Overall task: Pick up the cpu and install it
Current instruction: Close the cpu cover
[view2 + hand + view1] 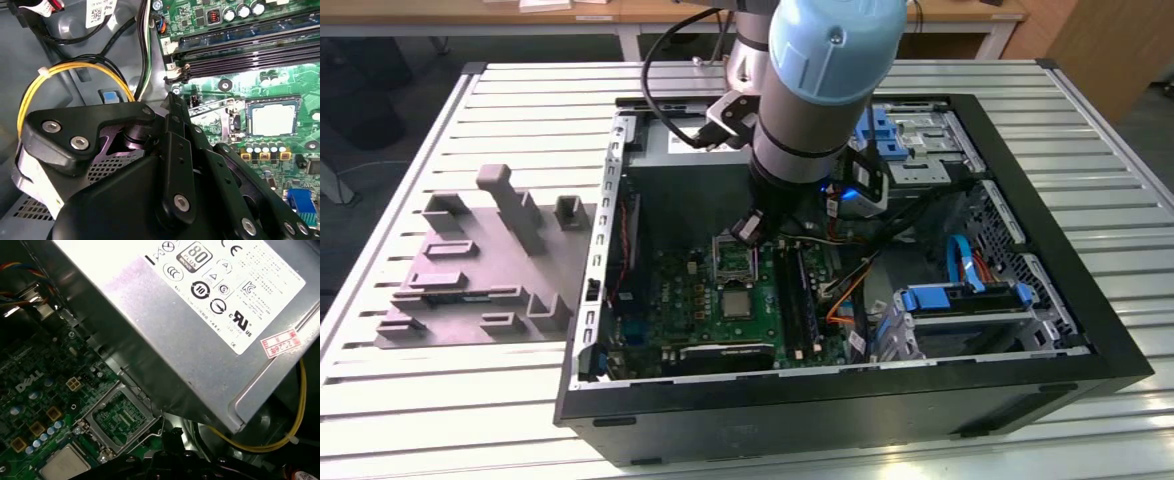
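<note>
The arm (807, 90) is a thick silver-grey tube with a pale blue cap on its joint and a black cable looping beside it. The hand (172, 165) is matt black linkage plates with silver screws; a small blue light seems to glow near the wrist.

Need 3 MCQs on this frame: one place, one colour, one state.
1. Where is the cpu?
A) on the grey fixture
B) on the green motherboard inside the case
C) on the table slats

2. What colour is the cable looping by the power supply?
A) yellow
B) pink
C) purple

3. The case is:
A) shut
B) open, insides exposed
C) standing on end

Key:
1 B, the silver chip lies on the board.
2 A, it is yellow in both wrist views.
3 B, there is no cover and the boards are visible.
</note>
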